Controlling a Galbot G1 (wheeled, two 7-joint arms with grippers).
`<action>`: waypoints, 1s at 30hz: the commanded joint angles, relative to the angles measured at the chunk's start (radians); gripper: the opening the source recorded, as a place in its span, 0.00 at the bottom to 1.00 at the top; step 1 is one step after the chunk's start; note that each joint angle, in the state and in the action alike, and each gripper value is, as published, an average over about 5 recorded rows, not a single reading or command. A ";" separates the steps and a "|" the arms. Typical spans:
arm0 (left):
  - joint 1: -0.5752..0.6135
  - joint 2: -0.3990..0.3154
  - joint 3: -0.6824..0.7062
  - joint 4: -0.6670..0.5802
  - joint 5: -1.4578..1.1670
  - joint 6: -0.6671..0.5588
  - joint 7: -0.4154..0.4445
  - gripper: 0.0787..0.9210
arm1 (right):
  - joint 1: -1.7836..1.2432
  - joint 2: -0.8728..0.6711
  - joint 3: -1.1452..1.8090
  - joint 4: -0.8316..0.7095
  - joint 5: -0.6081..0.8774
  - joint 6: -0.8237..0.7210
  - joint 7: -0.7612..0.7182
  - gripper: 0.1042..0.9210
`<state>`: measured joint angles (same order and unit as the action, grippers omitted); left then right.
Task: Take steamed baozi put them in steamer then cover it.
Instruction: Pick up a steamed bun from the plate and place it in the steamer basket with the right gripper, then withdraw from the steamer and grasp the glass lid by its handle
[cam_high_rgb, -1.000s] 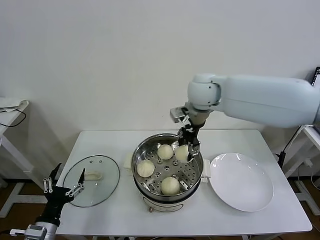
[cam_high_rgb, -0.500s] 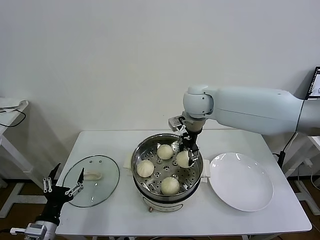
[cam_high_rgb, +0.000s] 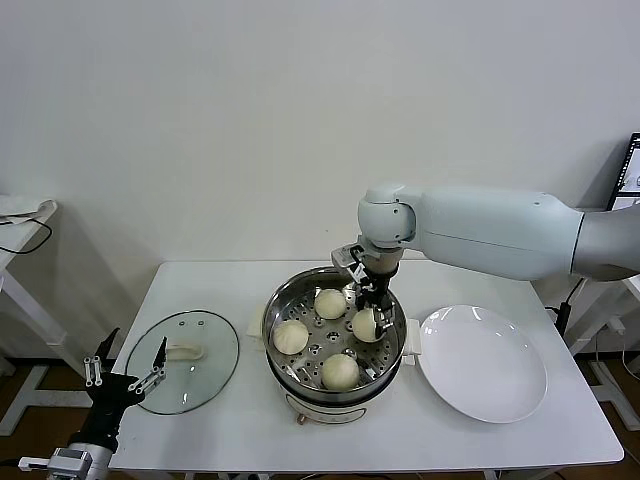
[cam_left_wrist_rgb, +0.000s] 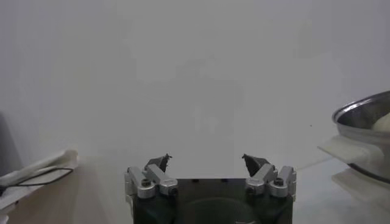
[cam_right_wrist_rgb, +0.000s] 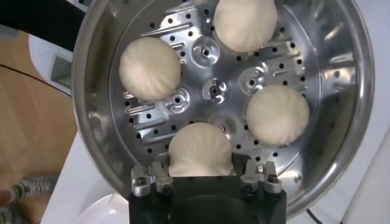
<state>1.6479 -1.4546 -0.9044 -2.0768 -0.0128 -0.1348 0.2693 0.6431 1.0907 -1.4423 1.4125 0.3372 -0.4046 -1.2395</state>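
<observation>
Right gripper (cam_high_rgb: 372, 318) reaches down inside the steamer (cam_high_rgb: 280, 300), clenched around one steamed baozi (cam_right_wrist_rgb: 200, 151) on the side nearest the white plate (cam_high_rgb: 483, 363); three more buns sit on the tray. Left gripper (cam_high_rgb: 128, 370) hangs spread wide beside the cover (cam_high_rgb: 185, 348), which lies left of the steamer.

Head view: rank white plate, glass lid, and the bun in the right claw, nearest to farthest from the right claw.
1. Bun: between the right claw's fingers, in the steamer.
2. White plate: on the table to the steamer's right.
3. Glass lid: at the table's left, near the left claw.
</observation>
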 joint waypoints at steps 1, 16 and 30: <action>-0.001 0.001 -0.001 0.002 0.000 0.000 0.000 0.88 | -0.018 0.002 0.004 -0.006 -0.034 0.003 -0.005 0.70; 0.000 0.000 0.007 0.003 0.002 0.003 -0.002 0.88 | 0.023 -0.056 0.071 0.004 -0.017 0.035 -0.058 0.88; 0.010 0.002 0.021 -0.030 0.000 0.025 -0.024 0.88 | 0.015 -0.411 0.293 0.089 0.140 0.040 -0.021 0.88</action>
<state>1.6576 -1.4562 -0.8877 -2.0949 -0.0116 -0.1232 0.2594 0.6925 0.9194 -1.3115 1.4613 0.3936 -0.3713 -1.3010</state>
